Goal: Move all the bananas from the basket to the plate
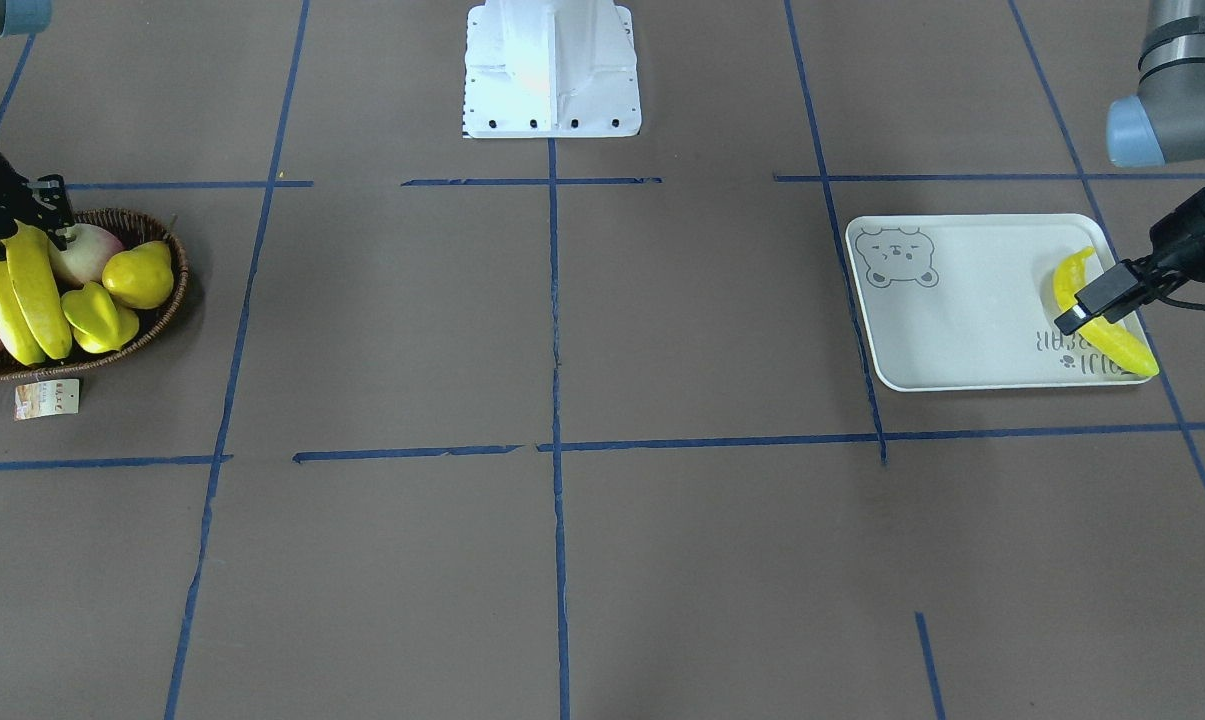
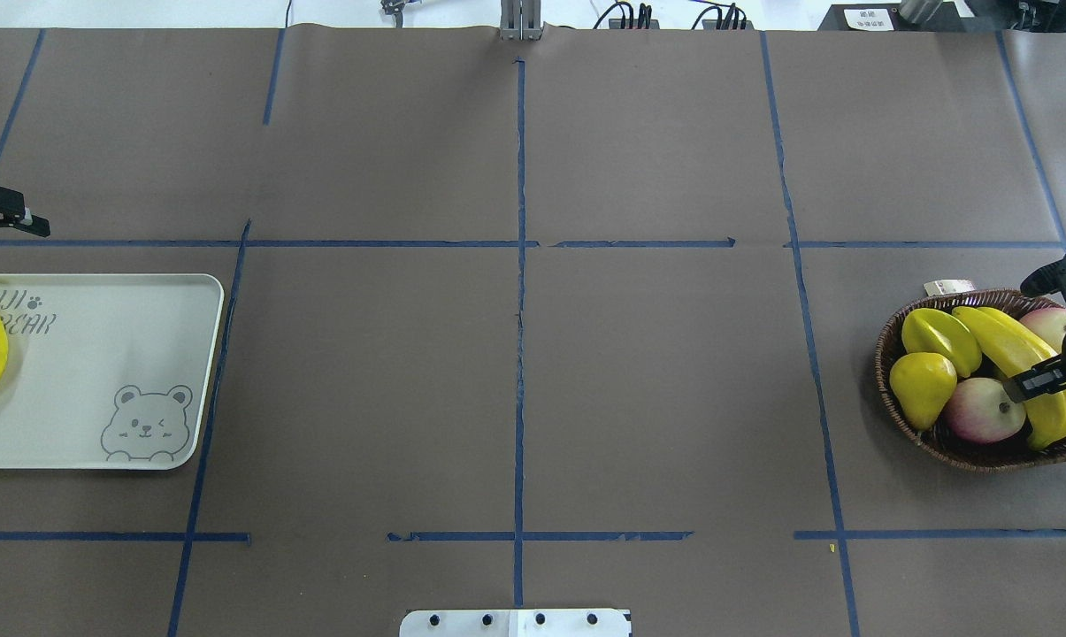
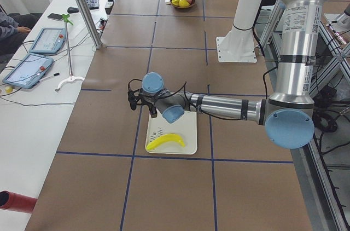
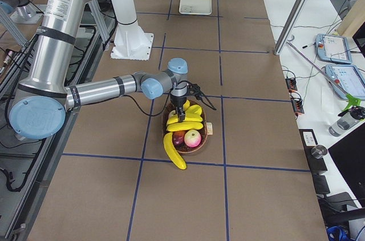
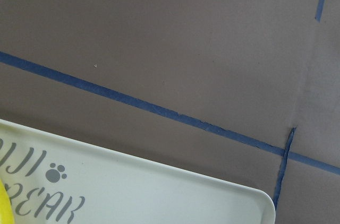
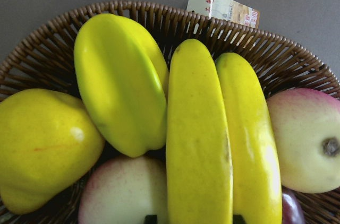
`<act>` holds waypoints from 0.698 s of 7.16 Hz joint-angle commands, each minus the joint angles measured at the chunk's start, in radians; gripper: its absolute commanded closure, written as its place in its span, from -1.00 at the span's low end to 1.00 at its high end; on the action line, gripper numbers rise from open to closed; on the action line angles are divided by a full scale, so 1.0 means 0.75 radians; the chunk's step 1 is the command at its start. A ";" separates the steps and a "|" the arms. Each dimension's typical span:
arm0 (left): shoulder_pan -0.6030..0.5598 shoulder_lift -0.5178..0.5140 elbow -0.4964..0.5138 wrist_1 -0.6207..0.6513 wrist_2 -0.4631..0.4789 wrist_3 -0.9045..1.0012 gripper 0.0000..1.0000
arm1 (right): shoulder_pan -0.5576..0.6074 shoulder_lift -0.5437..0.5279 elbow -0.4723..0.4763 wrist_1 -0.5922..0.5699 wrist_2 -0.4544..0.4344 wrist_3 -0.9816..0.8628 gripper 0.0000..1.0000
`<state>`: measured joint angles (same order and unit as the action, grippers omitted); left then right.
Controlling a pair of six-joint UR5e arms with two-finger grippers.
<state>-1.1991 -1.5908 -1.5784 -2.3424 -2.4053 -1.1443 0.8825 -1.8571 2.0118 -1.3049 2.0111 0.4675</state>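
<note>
**One banana on the plate, right arm lining up the next**

A single banana [image 1: 1122, 350] lies along one short edge of the plate [image 2: 99, 354], over the printed lettering. The left gripper [image 2: 0, 237] hovers just beyond one long edge. In the overhead view its fingers stand apart with nothing between them, and its wrist camera shows the plate's corner, a bit of the banana and bare table.

The other three bananas are at the basket [image 2: 939, 442]. Two lie side by side across the middle, the middle banana [image 6: 199, 139] touching its neighbour [image 6: 247, 139]. They sit between a starfruit [image 6: 119, 102] and a pink-and-cream round fruit [image 6: 303, 139], with the pear [image 6: 42, 144] beyond the starfruit. The third banana [image 4: 174, 151] pokes out over the rim on the side nearest the right-end camera; whether it rests on the table I cannot tell.

The right gripper [image 2: 1028, 336] is down over the basket with its jaws apart. In the wrist view a dark fingertip shows on either side of the middle banana, not yet pinching it.

The step in hand looks like the second pick. The next move calls for closing squarely on one banana without catching its neighbour. Then comes a straight lift, since glossy fruit packed this close could drag or roll.
</note>
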 commanded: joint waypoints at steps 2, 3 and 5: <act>0.001 -0.002 0.000 0.000 0.000 -0.002 -1.00 | 0.005 0.001 0.015 -0.001 0.010 -0.006 0.93; 0.003 -0.002 0.002 0.000 0.000 -0.002 -1.00 | 0.038 -0.005 0.048 -0.005 0.018 -0.008 0.97; 0.012 -0.002 0.000 0.000 0.000 -0.004 -1.00 | 0.158 0.003 0.217 -0.189 0.102 -0.012 1.00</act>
<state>-1.1949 -1.5922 -1.5781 -2.3424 -2.4053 -1.1468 0.9486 -1.8604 2.0931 -1.3547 2.0504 0.4612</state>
